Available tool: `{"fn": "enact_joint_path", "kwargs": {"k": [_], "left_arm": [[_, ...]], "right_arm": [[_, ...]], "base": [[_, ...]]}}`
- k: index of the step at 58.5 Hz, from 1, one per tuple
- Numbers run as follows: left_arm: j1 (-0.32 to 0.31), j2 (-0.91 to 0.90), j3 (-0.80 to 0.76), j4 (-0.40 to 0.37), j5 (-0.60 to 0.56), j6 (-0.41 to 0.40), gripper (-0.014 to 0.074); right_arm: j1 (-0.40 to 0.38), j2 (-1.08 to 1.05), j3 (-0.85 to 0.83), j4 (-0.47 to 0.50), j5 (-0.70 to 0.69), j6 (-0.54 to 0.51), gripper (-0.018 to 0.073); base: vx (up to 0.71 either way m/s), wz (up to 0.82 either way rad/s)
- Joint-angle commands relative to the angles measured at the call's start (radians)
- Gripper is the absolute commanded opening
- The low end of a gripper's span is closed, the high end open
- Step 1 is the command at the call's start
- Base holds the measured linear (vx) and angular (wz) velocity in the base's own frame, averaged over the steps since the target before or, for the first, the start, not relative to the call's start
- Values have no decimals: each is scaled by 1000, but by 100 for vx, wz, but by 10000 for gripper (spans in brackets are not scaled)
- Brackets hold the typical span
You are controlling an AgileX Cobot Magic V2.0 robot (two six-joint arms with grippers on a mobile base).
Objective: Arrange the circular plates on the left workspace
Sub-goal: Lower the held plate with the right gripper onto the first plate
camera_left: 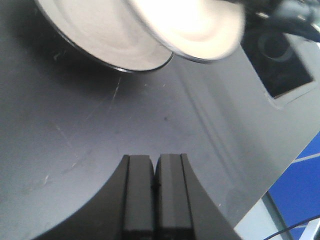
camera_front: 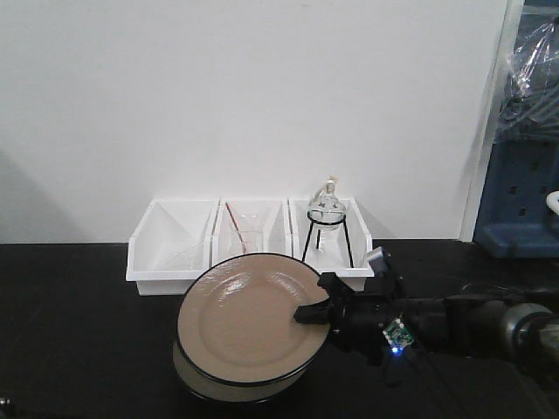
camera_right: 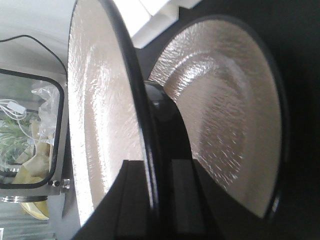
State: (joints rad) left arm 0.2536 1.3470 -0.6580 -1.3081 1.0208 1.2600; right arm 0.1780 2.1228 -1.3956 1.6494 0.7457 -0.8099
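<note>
- Left claw (camera_left: pixel 155 185): seen only in its own wrist view. Fingers pressed together with nothing between them, hanging over bare black surface (camera_left: pixel 75 130).
- In that view the plates lie toward 12 o'clock from the claw, and a recessed sink (camera_left: pixel 280 65) is at about 2 o'clock.
- Surface (camera_front: pixel 79 332), front view: matte black, the left stretch bare.
- Three white bins in a row against the back wall, at 12 o'clock from the plates.
- Left bin (camera_front: pixel 170 240): nothing seen inside.
- Middle bin (camera_front: pixel 249 229): clear glassware with a thin red rod, too faint to name.
- Right bin (camera_front: pixel 356 229): a glass flask (camera_front: pixel 326 208) sitting on a black wire stand.
- Lower plate (camera_front: pixel 227 388): flat on the surface at centre front, just in front of the bins. It is mostly covered, showing only as a crescent from 6 to 8 o'clock under the upper plate. Also seen at (camera_left: pixel 100 35) and (camera_right: pixel 230 115).
- Upper plate (camera_front: pixel 249 319): beige with a dark rim, lifted over the lower one and tilted, its face angled toward the front camera. Blurred at (camera_left: pixel 200 25), edge-on at (camera_right: pixel 95 125). Cannot tell whether its low edge touches the lower plate.
- Right claw (camera_front: pixel 312 299): clamped on the upper plate's rim at 3 o'clock, one finger above and one below. The wrist view (camera_right: pixel 157 200) shows the rim pinched between the fingers.
- Right arm (camera_front: pixel 472 319): reaches in from 3 o'clock, low over the surface.
</note>
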Motion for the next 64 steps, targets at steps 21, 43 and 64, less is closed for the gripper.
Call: {"fn": "enact_joint_path", "kwargs": {"k": [21, 43, 64], "left_arm": [[-2, -29, -18, -50, 62, 2, -1], [-2, -29, -18, -50, 70, 1, -1], [-2, -29, -18, -50, 82, -7, -1]], "right_arm": [[37, 57, -142, 123, 23, 14, 4], [37, 57, -142, 26, -10, -90, 304], [36, 42, -143, -7, -36, -505, 463]], "base": [[0, 0], [0, 0], [0, 0]]}}
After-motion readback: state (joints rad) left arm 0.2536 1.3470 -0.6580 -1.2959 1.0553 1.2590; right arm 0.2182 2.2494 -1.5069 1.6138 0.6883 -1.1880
